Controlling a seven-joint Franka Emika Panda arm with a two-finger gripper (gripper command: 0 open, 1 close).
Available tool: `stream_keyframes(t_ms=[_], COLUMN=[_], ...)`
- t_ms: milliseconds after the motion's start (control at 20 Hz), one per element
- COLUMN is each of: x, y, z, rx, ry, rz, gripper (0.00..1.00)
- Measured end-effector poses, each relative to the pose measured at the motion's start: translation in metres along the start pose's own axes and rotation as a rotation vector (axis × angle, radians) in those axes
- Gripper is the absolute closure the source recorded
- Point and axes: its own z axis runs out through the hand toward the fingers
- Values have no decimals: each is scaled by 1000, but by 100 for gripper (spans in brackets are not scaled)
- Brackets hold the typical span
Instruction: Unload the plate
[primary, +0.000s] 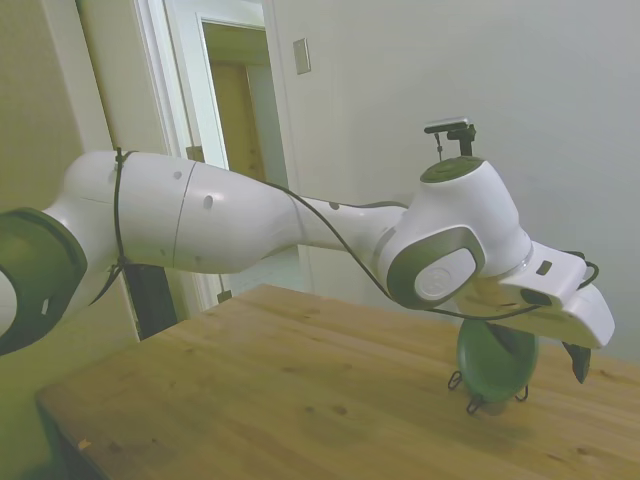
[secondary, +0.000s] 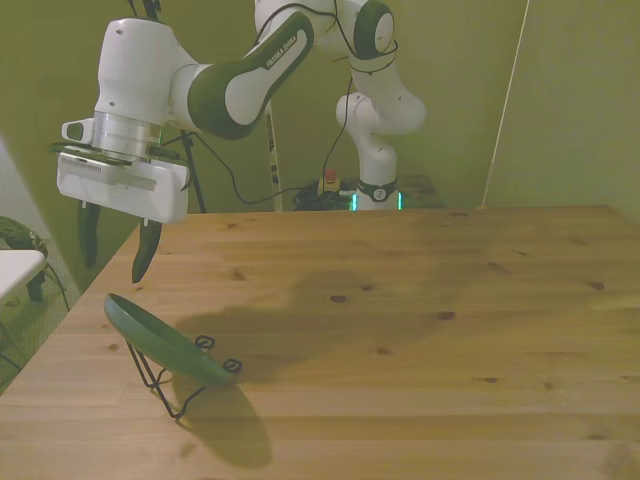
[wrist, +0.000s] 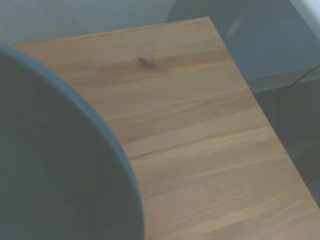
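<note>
The dark green plate (secondary: 165, 340) leans tilted on a thin black wire stand (secondary: 172, 388) near the table corner at the front view's left. My gripper (secondary: 117, 245) hangs open just above the plate's raised upper rim, with nothing between its fingers and a small gap to the plate. In the side view the plate (primary: 495, 360) stands on edge behind the gripper's hand, which covers its top; one dark fingertip (primary: 578, 362) shows to its right. The wrist view shows the plate (wrist: 50, 165) close up as a dark curved disc over the wood.
The wooden table (secondary: 420, 330) ends close to the plate at the front view's left edge. A white object (secondary: 15, 268) stands off the table beyond that edge. In the wrist view the table corner (wrist: 210, 30) drops off to the floor.
</note>
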Motion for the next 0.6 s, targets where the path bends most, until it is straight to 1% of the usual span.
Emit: stream_keyframes(t_ms=[300, 600], x=[-3, -2], y=[-32, -40], z=[9, 20], rx=[9, 2], ry=[-16, -31], rz=[12, 8], gripper=[0, 0])
